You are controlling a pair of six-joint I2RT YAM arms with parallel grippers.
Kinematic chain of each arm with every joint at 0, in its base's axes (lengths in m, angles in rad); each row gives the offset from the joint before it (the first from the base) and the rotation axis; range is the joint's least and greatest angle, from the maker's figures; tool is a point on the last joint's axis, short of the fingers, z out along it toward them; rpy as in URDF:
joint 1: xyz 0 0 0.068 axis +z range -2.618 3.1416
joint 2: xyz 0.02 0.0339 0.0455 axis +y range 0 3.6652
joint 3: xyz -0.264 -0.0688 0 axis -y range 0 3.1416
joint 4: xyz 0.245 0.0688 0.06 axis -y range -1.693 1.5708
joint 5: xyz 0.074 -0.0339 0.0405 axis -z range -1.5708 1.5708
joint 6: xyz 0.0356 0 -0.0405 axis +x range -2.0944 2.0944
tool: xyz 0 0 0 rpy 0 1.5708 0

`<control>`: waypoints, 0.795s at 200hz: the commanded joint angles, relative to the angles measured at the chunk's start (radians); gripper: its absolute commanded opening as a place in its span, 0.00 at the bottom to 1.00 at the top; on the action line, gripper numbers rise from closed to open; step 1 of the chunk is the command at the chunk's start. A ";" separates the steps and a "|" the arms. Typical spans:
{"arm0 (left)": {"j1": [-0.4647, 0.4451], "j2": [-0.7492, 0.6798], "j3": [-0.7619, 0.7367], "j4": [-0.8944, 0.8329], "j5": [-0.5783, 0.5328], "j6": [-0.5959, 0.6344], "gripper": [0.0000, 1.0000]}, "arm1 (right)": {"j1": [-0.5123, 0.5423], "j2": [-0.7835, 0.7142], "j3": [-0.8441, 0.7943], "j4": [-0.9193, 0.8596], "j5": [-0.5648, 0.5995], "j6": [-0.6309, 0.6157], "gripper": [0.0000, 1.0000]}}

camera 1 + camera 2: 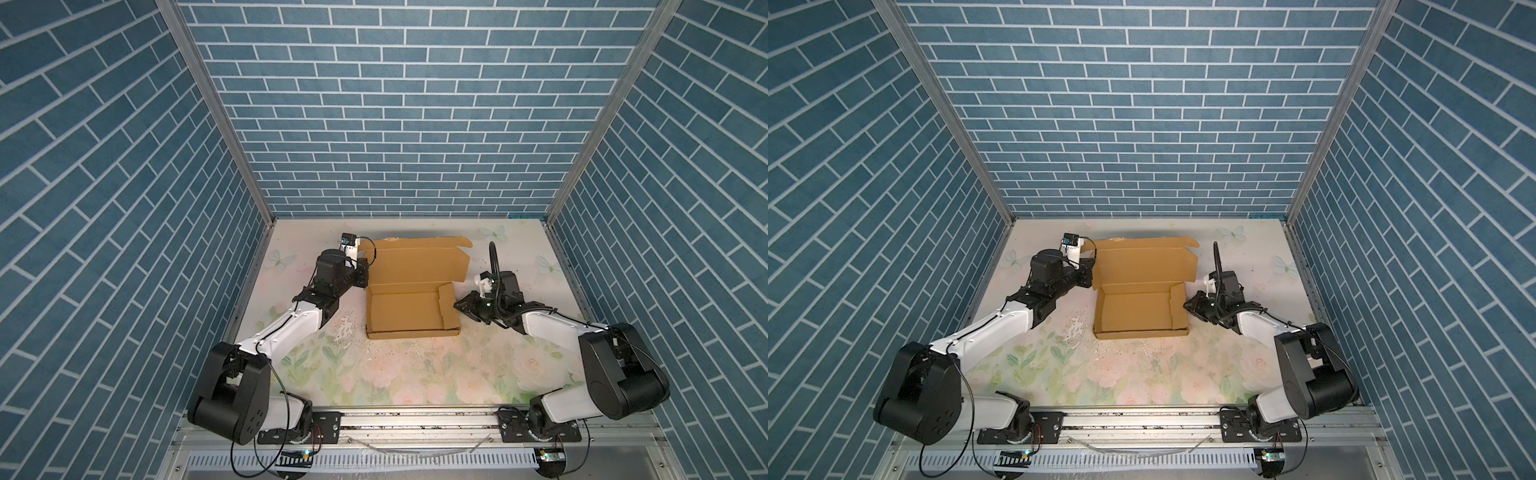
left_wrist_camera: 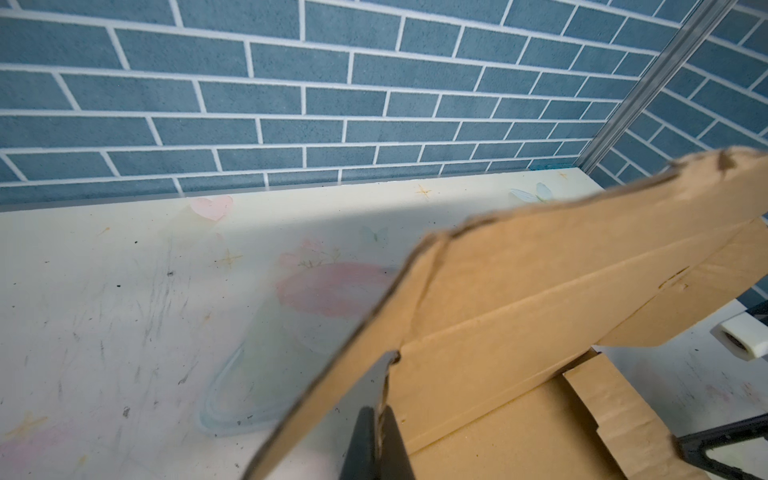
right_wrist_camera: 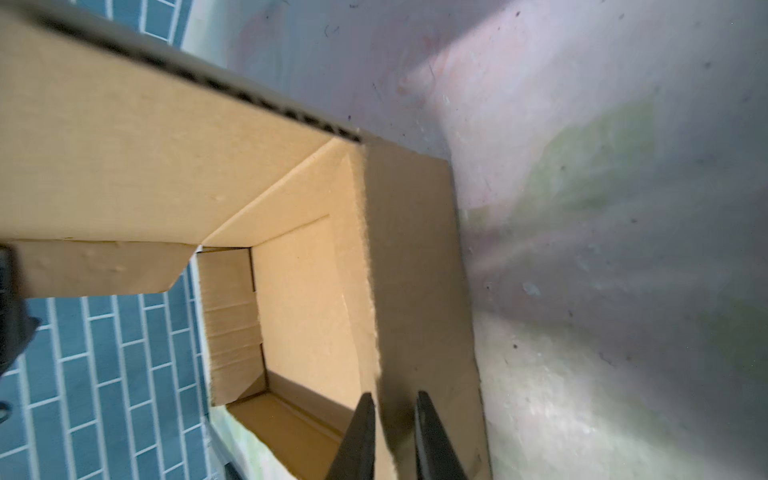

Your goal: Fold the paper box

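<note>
1. Brickwork print in blue is seen on the enclosure walls (image 1: 104,187) at the far left, and the pale floral tabletop (image 1: 374,374) is bounded by them.
2. The left arm is stretched from the near left corner toward the middle, and the left tool (image 1: 364,274) is set against the left edge of the paper box (image 1: 399,309). In the left wrist view its fingers (image 2: 397,449) are pressed together on a thin cardboard edge. The box is pinched there, high on the left edge of the raised lid.
3. The paper box is placed on the tabletop, toward the back and about midway between the arms in both top views. Its base is opened upward. The left side wall (image 3: 232,324) and the right side wall (image 3: 415,270) are stood up, and a low folded front wall (image 1: 411,332) is laid along the near edge.
4. The lid (image 1: 415,262) is raised behind the base and leaned toward the back, with its flaps unfolded at the top and right.
5. The right tool (image 1: 457,305) is held just beside the right side wall. In the right wrist view its fingers (image 3: 357,440) are set a little apart, one inside the wall's upper edge and one outside it. Whether either pad touches the cardboard cannot be told.
6. The right arm is bent back toward the near right corner.
</note>
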 commanded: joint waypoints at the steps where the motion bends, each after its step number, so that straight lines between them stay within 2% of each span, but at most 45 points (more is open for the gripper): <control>1: -0.008 -0.026 -0.006 0.006 0.015 -0.055 0.00 | 0.049 -0.005 0.073 -0.177 0.217 -0.078 0.21; 37: -0.017 -0.039 -0.011 0.005 0.021 -0.080 0.00 | 0.134 0.066 0.146 -0.279 0.417 -0.155 0.27; 76: -0.027 -0.050 -0.008 0.000 0.024 -0.089 0.00 | 0.175 0.130 0.179 -0.277 0.462 -0.172 0.33; 159: -0.040 -0.043 0.017 -0.024 0.026 -0.123 0.00 | 0.288 0.272 0.313 -0.470 0.778 -0.258 0.04</control>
